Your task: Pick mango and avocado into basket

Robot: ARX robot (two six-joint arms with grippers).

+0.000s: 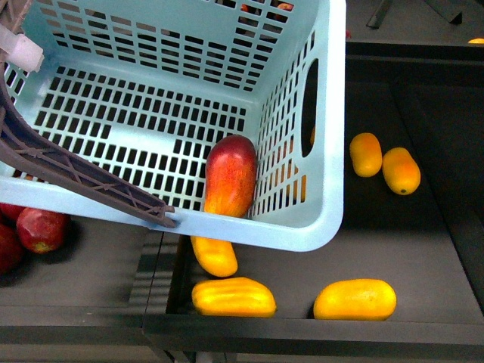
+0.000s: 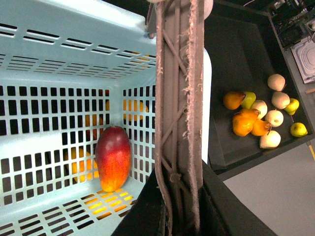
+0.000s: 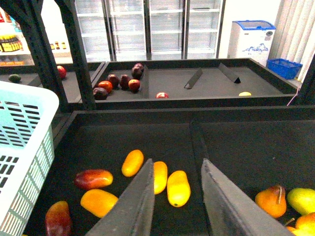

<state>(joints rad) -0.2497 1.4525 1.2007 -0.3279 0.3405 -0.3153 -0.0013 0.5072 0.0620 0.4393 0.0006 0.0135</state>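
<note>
- The left pincer (image 2: 178, 179) pinches the rim of the basket (image 1: 327, 113); the mango (image 1: 231, 178) lies beyond it, inside.
- The right pincer (image 3: 178, 163) is spread, with a yellow mango (image 3: 178, 188) just past its tips.

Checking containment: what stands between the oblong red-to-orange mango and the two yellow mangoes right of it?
In the front view, the side wall of the light teal slotted plastic basket; the mango lies inside, the yellow mangoes outside.

The basket (image 1: 318, 227) is smooth, faintly shiny plastic; the left pincer looks matt with frayed edges. The mango (image 1: 231, 176) is glossy. The surface (image 1: 423, 249) is matt black.
</note>
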